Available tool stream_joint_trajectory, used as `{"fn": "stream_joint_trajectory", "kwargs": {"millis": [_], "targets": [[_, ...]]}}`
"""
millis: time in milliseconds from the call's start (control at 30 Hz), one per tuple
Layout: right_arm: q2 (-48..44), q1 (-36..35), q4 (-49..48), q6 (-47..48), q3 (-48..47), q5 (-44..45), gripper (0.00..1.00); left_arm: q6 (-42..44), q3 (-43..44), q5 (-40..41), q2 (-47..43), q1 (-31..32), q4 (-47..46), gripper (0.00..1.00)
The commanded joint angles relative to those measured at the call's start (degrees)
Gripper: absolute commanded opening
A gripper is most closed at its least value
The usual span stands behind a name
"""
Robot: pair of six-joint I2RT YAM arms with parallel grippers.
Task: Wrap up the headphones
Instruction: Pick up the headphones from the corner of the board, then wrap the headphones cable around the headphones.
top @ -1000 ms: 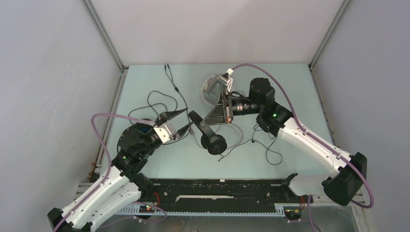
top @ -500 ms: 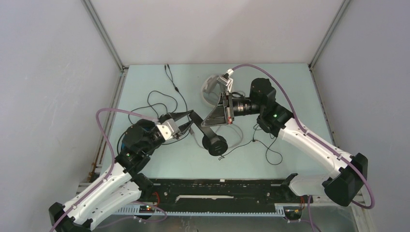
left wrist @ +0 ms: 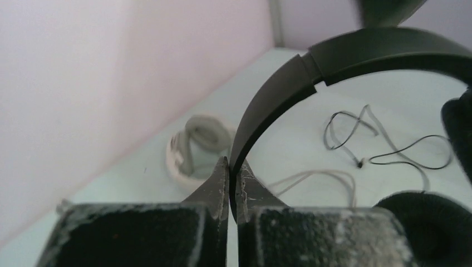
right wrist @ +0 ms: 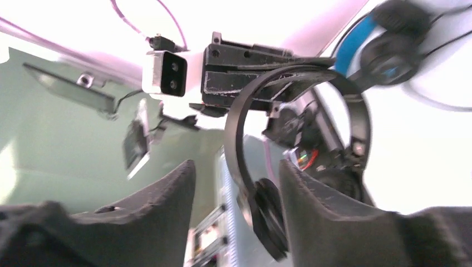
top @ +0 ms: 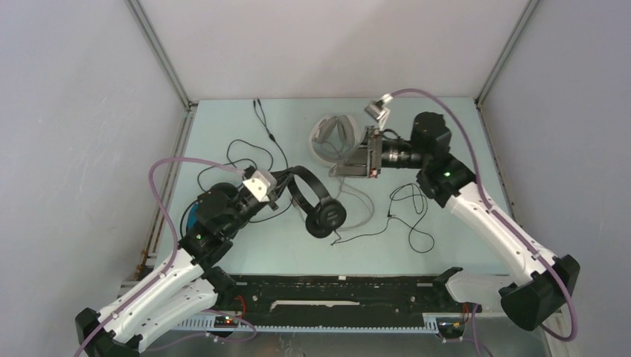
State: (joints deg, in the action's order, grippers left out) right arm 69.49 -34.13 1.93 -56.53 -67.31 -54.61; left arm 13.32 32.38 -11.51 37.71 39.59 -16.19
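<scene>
The smaller all-black headphones [top: 318, 202] hang in the air over the table's middle. My left gripper [top: 280, 183] is shut on the black headband [left wrist: 289, 83], which is pinched thinly between its tips [left wrist: 232, 167]. My right gripper [top: 342, 167] hangs open just right of them, holding nothing; in its wrist view the headband [right wrist: 236, 119] and ear cup [right wrist: 268, 219] show between its spread fingers [right wrist: 167, 192]. The white-grey headphones [top: 331, 137] lie behind. A bit of the blue-banded pair [right wrist: 356, 41] shows under the left arm.
Thin black cables loop at the back left [top: 253, 149] and at the right [top: 409, 216]. A white cable [top: 361, 208] curls by the black ear cup. Grey walls enclose the table on three sides.
My left gripper has shut on the black headband. My right gripper has opened, let the headphones go, and drawn back to the right and away. The black headphones have tipped toward the left.
</scene>
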Motion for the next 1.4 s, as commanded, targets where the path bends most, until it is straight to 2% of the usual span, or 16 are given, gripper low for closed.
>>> {"fn": "stream_joint_trajectory", "kwargs": {"millis": [0, 133, 267, 367, 467, 567, 667, 767, 967, 1167, 1367], "targets": [[-5.4, 5.7, 4.4, 10.6, -1.0, 3.4, 0.66, -7.2, 7.6, 20.4, 0.9, 0.1, 10.1, 0.00], [-9.3, 6.8, 8.2, 25.0, -0.9, 8.9, 0.74, -11.6, 15.7, 33.3, 3.7, -0.1, 24.2, 0.00], [-11.8, 4.3, 10.7, 40.8, 0.2, 16.2, 0.75, -14.2, 24.4, 38.0, 7.7, -0.2, 35.0, 0.00], [-14.5, 3.6, 7.9, 45.8, 3.9, 20.7, 0.75, -18.8, 31.6, 39.7, 12.2, -1.3, 43.4, 0.00], [-17.6, 2.8, 2.3, 48.9, 9.3, 21.6, 0.75, -21.1, 36.0, 38.1, 15.4, -3.6, 48.7, 0.00], [-20.5, 0.0, -8.1, 54.1, 19.0, 22.7, 0.75, -23.9, 39.5, 34.7, 17.8, -6.7, 52.9, 0.00], [-21.4, -3.2, -14.1, 59.4, 24.3, 25.4, 0.77, -25.8, 42.9, 25.7, 20.4, -11.4, 55.9, 0.00], [-20.2, -3.8, -19.2, 62.7, 28.1, 22.9, 0.79, -27.7, 50.4, 20.5, 24.4, -14.8, 61.5, 0.00], [-12.8, -3.5, -18.4, 70.3, 27.8, 17.3, 0.80, -26.5, 61.4, 15.8, 29.6, -15.4, 70.6, 0.00], [-7.3, -3.2, -19.2, 74.4, 27.8, 11.8, 0.80, -27.2, 62.0, 12.0, 29.6, -15.4, 70.9, 0.00], [-3.9, -3.3, -16.5, 76.7, 27.8, 11.6, 0.77, -27.9, 62.7, 11.0, 28.8, -15.4, 70.5, 0.00]]}}
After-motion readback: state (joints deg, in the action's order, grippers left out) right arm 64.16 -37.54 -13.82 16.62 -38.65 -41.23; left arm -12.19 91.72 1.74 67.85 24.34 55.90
